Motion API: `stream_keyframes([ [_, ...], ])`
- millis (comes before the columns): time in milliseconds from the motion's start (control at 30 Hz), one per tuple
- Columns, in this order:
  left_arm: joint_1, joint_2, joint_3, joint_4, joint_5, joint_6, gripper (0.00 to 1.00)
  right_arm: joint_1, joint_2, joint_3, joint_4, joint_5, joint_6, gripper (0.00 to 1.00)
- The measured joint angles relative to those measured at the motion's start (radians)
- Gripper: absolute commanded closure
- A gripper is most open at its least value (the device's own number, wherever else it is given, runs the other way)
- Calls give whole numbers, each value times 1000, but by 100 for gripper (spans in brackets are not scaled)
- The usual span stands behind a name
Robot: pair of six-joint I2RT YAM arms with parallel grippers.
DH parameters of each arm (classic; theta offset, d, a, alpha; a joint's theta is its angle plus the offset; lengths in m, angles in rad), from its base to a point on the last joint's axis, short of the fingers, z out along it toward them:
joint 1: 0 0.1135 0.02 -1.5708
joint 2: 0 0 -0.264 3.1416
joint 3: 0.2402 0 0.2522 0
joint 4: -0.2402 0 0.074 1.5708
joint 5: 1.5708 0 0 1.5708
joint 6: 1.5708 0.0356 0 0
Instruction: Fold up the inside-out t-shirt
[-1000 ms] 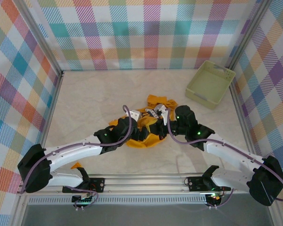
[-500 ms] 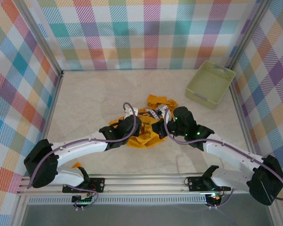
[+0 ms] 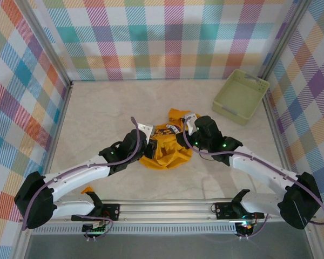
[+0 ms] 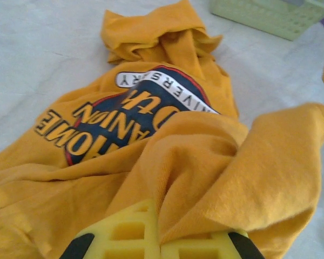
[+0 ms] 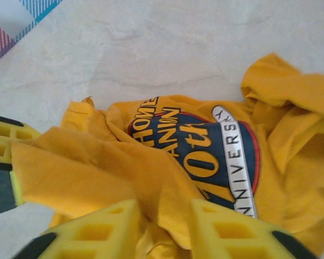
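Since 0.5 s ago the left jaws have barely moved and the right jaws have edged away, so more of the t-shirt point(image 3: 164, 154) is exposed between them. Left jaws: nearly closed, pinching a fold of the orange cloth. Right jaws: narrow gap, opening, with the cloth below, not held. T-shirt sits crumpled on the tabletop point(image 3: 108, 113) between both jaws, navy printed logo point(image 4: 135, 110) face up just ahead of each. Green basket point(image 3: 241, 96) well beyond the right jaws, apart from the t-shirt.
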Motion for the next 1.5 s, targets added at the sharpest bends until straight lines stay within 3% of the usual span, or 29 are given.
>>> stream_keyframes([
  [133,38,23,7,3,68,-23,100,35,-92,2,-81,13,-40,51],
  [267,58,62,32,2,93,-43,100,150,-154,28,-138,-12,-53,52],
  [467,60,74,38,5,121,-57,100,223,-47,34,-108,-98,9,57],
  [567,60,74,38,5,133,-58,100,222,42,34,-95,-56,41,54],
  [667,60,74,38,5,147,-61,100,216,90,34,-91,-12,63,57],
  [800,60,73,38,5,171,-61,100,111,159,38,-42,-5,126,61],
  [900,60,73,38,6,184,-65,100,50,196,38,-24,-8,159,57],
  [1267,60,73,38,33,203,-68,100,47,241,39,10,-38,223,42],
  [1333,60,73,38,35,203,-68,100,45,243,39,8,-29,237,42],
  [1433,60,73,38,35,203,-68,100,31,247,40,0,-10,252,51],
  [1500,60,73,38,35,201,-69,100,7,247,40,-10,6,263,51],
])
